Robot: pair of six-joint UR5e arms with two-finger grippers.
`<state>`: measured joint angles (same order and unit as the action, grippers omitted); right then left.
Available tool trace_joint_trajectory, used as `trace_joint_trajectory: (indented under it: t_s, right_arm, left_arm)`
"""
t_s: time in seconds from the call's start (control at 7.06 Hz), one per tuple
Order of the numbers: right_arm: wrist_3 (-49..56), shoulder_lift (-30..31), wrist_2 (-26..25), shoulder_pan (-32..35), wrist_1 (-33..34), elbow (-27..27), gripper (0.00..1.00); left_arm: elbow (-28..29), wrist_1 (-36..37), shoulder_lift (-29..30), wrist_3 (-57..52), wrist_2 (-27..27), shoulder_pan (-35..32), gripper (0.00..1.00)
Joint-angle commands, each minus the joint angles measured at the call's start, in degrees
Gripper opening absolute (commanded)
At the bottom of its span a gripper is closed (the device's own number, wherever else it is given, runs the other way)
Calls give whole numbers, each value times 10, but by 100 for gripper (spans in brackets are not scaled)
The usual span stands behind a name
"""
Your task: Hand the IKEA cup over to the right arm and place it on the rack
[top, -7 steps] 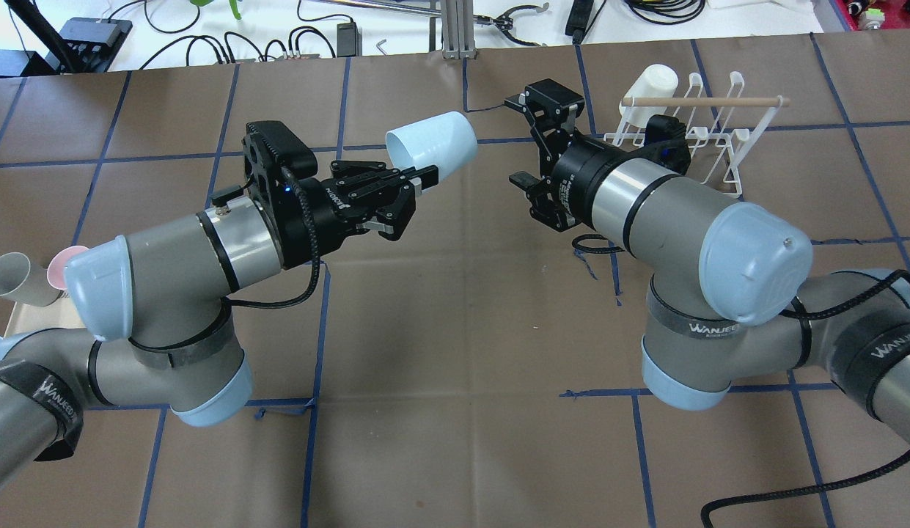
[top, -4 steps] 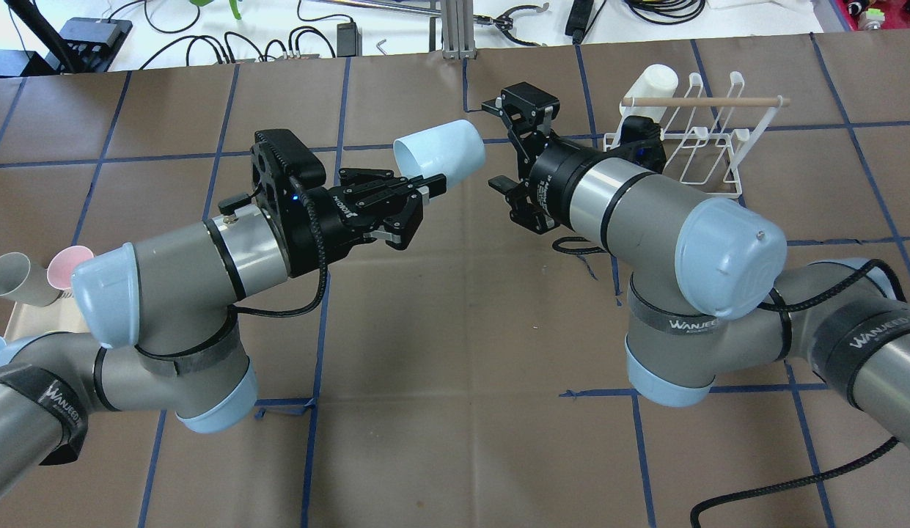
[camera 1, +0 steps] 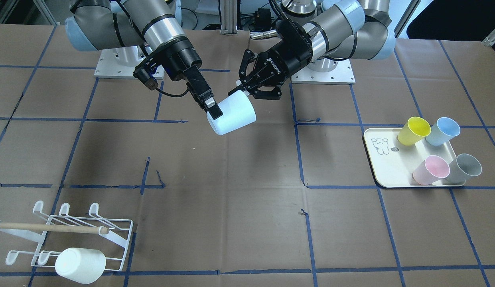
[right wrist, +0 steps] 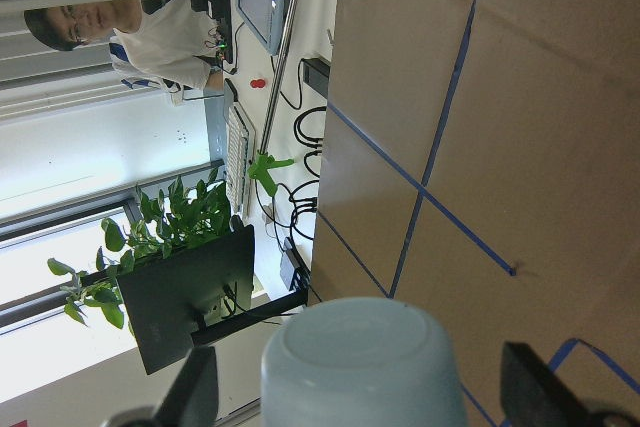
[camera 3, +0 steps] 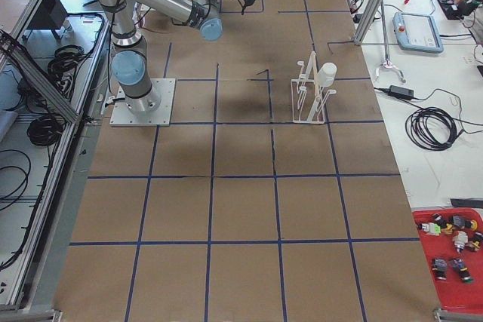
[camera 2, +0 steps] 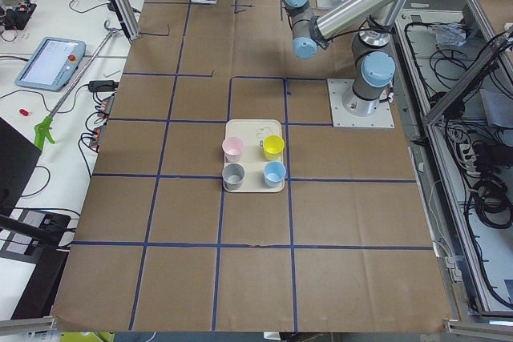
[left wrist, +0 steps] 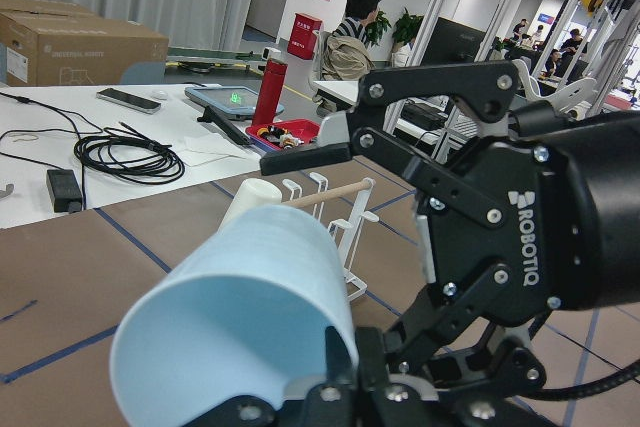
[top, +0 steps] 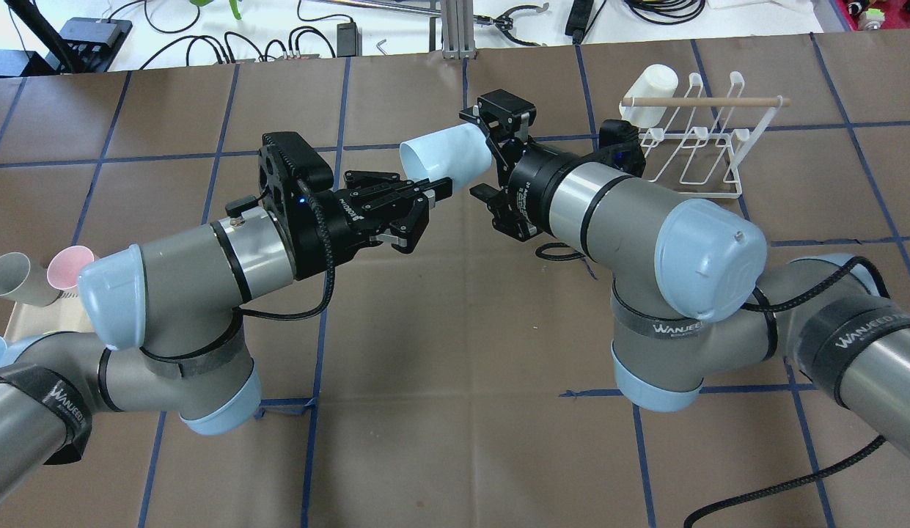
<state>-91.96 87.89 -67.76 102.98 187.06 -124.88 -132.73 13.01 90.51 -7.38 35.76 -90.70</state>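
Note:
The IKEA cup (top: 447, 152) is pale blue and lies on its side in the air over mid-table. My left gripper (top: 434, 188) is shut on its rim wall. My right gripper (top: 488, 157) is open and straddles the cup's closed base end, one finger on each side. In the right wrist view the cup's base (right wrist: 365, 367) sits between the fingers (right wrist: 535, 387) with gaps on both sides. The front view shows the cup (camera 1: 233, 115) between both grippers. The white wire rack (top: 700, 139) with a wooden rod stands behind the right arm.
A white cup (top: 654, 84) hangs on the rack's far left prong. A cream tray (camera 1: 385, 167) with a bear drawing holds yellow, blue, pink and grey cups on the robot's left. Cables and tools lie beyond the table's far edge.
The two arms have closed in on each other. The cup has moved a little to the right, and the open right gripper has moved left until its fingers straddle the cup's base.

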Motion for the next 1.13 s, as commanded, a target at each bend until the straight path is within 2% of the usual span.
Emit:
trace_joint_trajectory:
  t_s: [0.0,0.14,0.57,0.71,0.85,0.99]
  right_arm:
    - [-8,-14,-1,15,1,12,99]
    - [-8,-25,-2,20,0,31,99]
    - [-3,-28,-2,20,-1,32,96]
    - [0,-29,-2,20,-1,31,88]
    - [2,-29,-1,20,-1,31,73]
    - [4,-28,0,20,-1,31,65]
  left_arm:
    - [0,0,-1,0,0,0,3]
    - [0,0,-2,-1,0,0,3]
    - [1,0,-2,0,0,0,4]
    - [1,0,-2,0,0,0,4]
    - [1,0,-2,0,0,0,4]
    - [1,0,-2,0,1,0,4]
